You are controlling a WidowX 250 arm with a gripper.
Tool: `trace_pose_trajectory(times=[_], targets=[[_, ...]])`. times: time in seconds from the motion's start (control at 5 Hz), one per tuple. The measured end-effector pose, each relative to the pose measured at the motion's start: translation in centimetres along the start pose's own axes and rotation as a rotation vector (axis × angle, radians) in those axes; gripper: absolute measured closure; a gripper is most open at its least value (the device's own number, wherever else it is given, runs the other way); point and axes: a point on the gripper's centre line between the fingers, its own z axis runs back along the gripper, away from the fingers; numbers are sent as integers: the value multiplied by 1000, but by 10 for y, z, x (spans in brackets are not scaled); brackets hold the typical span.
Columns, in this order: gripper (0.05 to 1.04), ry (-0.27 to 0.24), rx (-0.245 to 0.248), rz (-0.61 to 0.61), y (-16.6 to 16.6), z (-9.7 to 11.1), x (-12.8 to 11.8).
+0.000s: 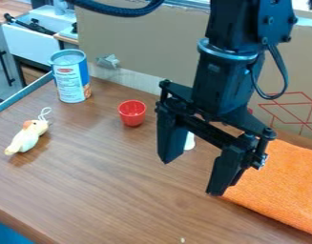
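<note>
My black gripper (189,178) hangs over the wooden table right of centre, its two fingers spread wide with nothing between them. Partly hidden behind the gripper is a white object (190,141), too covered to identify. A small red cup (132,113) stands upright to the left of the gripper. Farther left lies a pale toy bird (27,137) with a string loop at one end. A blue and white can (70,77) is upright at the back left. An orange cloth (279,183) lies flat to the right of the gripper.
A cardboard sheet (139,45) stands along the table's back edge, with a piece of tape on it. The wooden table (119,190) ends in a rounded front edge at lower left. Beyond it at upper left is a white sink (46,35).
</note>
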Motion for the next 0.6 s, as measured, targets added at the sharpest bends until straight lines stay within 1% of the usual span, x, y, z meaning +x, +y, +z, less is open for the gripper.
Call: trace_pose_trajectory(times=[0.2, 0.4, 0.6], targets=[[83, 23, 5, 0, 0, -6, 1], [83, -33, -73, -42, -23, -23, 50], [83, -95, -127, -57, -38, -26, 83]])
